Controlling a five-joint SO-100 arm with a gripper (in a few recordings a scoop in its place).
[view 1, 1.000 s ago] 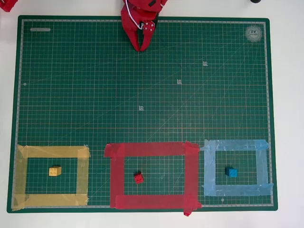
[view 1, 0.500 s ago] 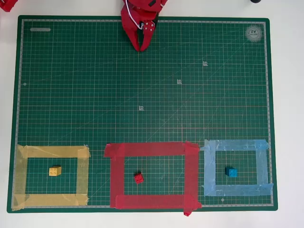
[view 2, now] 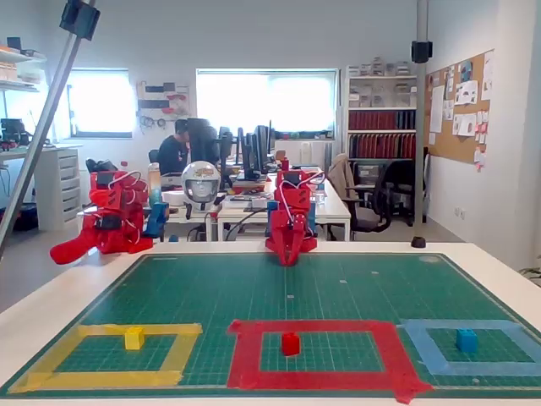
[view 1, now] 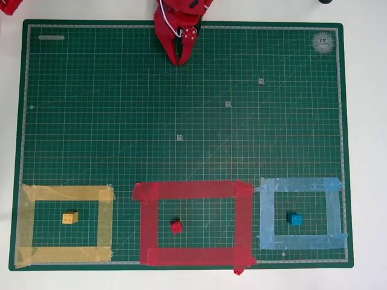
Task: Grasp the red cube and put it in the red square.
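White table [view 1: 366, 145] carries green mat [view 1: 109, 121].

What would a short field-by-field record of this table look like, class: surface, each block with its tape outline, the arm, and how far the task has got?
surface: green cutting mat
red cube: inside the red square
yellow block: inside the yellow tape outline
blue block: inside the light blue tape outline
gripper: at the mat's far edge, jaws together, holding nothing
task state: cube already lies in its square
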